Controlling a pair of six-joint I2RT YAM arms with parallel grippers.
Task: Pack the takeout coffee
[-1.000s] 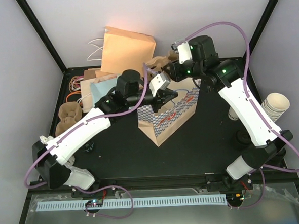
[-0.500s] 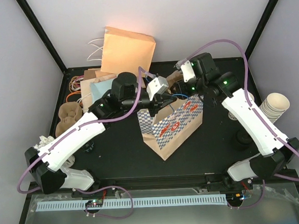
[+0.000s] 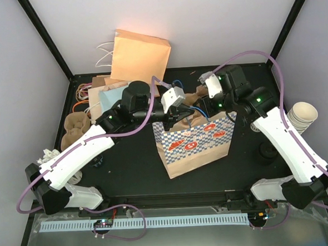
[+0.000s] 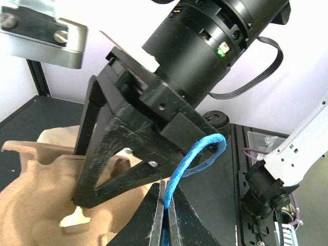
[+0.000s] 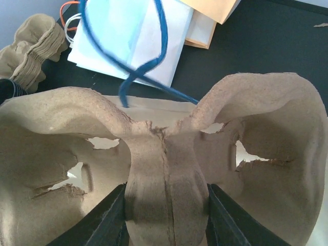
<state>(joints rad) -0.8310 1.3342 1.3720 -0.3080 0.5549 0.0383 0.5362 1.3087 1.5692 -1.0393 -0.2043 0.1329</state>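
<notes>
The blue-checked paper bag [image 3: 196, 143] stands upright mid-table. My left gripper [image 4: 165, 205] is shut on one of its blue handles [image 4: 197, 156], lifting the loop at the bag's left top corner [image 3: 168, 118]. My right gripper [image 5: 165, 215] is shut on the central ridge of a brown pulp cup carrier [image 5: 164, 169], held over the bag's mouth [image 3: 193, 99]. In the left wrist view the right gripper's black fingers [image 4: 118, 154] stand just behind the handle, with the carrier [image 4: 41, 174] below. The takeout coffee is out of view.
A tan paper bag [image 3: 140, 52] leans on the back wall, above flat white and light-blue bags [image 3: 103, 93]. A stack of pulp carriers [image 3: 78, 124] sits at the left edge. Nested cream cups [image 3: 302, 116] lie at the right edge, near a small black object [image 3: 266, 150].
The checked bag has turned from slanted to upright, facing the front. My right arm has moved right and nearer with the carrier. My left gripper has kept its hold on the handle.
</notes>
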